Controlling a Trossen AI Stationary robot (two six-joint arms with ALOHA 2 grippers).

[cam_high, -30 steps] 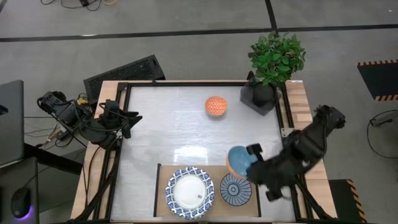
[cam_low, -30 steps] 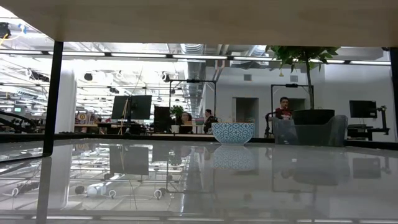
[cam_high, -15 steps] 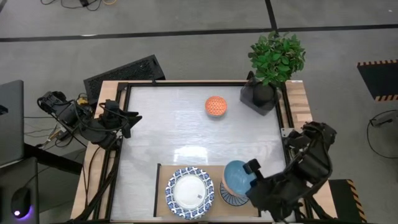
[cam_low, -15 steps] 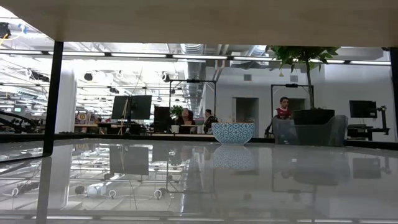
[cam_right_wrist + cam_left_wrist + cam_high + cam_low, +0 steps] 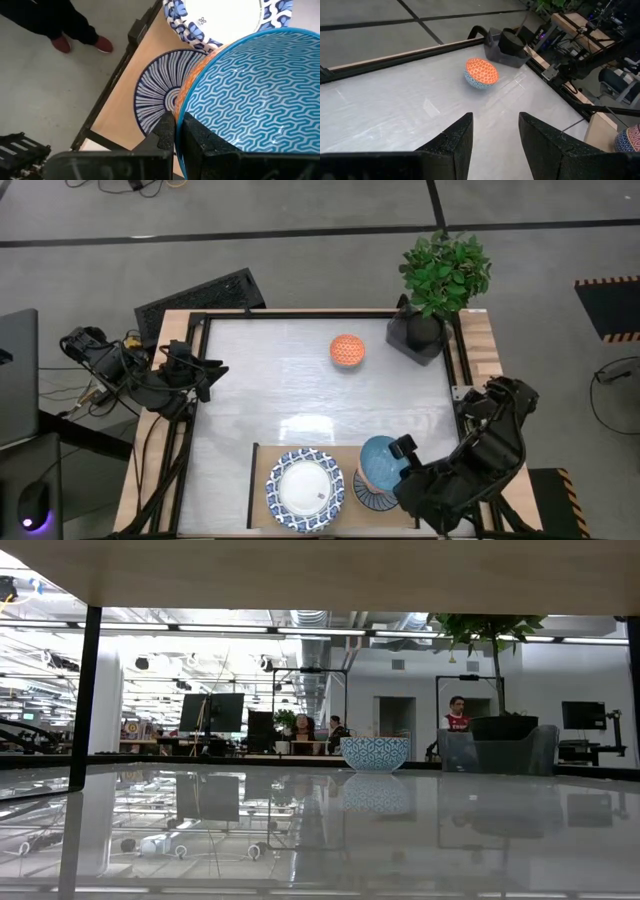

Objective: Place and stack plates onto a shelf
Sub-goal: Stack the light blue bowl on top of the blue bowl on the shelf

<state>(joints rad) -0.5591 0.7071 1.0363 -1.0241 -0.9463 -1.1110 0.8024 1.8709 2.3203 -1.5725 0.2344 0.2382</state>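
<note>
Right gripper [image 5: 174, 131] clamped on blue bowl [image 5: 381, 463] rim above striped dish [image 5: 159, 96] at shelf [image 5: 258, 485] right end — we risk off-centre drop, chipping. Left gripper [image 5: 495, 131] — jaws apart, idle at table's left edge.

Both arms are black and chunky-jointed. The left arm [image 5: 175, 370] trails a tangle of black cables. The right hand [image 5: 172, 135] has two flat, matte black fingers.

striped plate [image 5: 372, 490] half hidden (under blue bowl [image 5: 381, 463])
</note>
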